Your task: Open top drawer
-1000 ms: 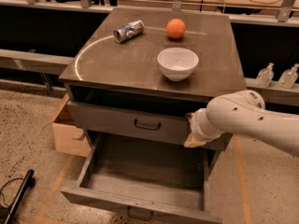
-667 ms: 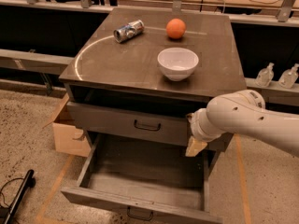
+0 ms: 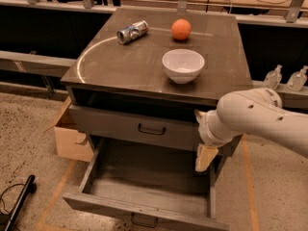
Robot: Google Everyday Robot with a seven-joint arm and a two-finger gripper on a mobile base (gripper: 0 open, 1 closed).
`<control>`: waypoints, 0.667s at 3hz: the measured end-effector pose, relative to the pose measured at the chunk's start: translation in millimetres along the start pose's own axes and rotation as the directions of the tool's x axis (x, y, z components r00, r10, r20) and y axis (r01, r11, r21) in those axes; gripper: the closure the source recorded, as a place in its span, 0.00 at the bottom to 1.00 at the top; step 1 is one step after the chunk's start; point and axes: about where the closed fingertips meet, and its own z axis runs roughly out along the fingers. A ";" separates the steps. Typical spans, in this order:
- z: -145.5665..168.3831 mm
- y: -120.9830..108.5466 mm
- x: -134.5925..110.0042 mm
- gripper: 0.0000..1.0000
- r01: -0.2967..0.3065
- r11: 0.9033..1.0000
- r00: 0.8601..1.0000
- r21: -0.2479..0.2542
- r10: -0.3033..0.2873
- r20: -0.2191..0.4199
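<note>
The dark grey-brown cabinet point(image 3: 120, 66) has its top drawer point(image 3: 125, 124) pulled out a short way, showing a dark gap under the cabinet top. Its small black handle point(image 3: 151, 129) sits at the centre of the front. The lower drawer point(image 3: 144, 177) stands pulled far out below it, and its inside looks bare. My gripper point(image 3: 204, 154), on the white arm point(image 3: 260, 117), is at the right end of the top drawer's front, well to the right of the handle and just above the lower drawer's right side.
On the cabinet top lie a crushed can point(image 3: 132, 32), an orange point(image 3: 181, 29) and a white bowl point(image 3: 183, 65). A cardboard box point(image 3: 72, 141) stands left of the cabinet. Two clear bottles point(image 3: 284, 78) stand at the right. A black object point(image 3: 19, 198) lies on the floor.
My gripper has risen a little along the right end of the top drawer's front. The drawers and the things on top have not visibly moved.
</note>
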 end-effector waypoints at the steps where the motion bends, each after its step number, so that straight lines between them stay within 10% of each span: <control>1: -30.9 7.2 -7.8 0.17 -0.007 1.000 1.000 -0.025 0.007 0.004; 2: -45.6 10.7 -13.6 0.19 -0.007 0.999 1.000 -0.046 0.008 0.012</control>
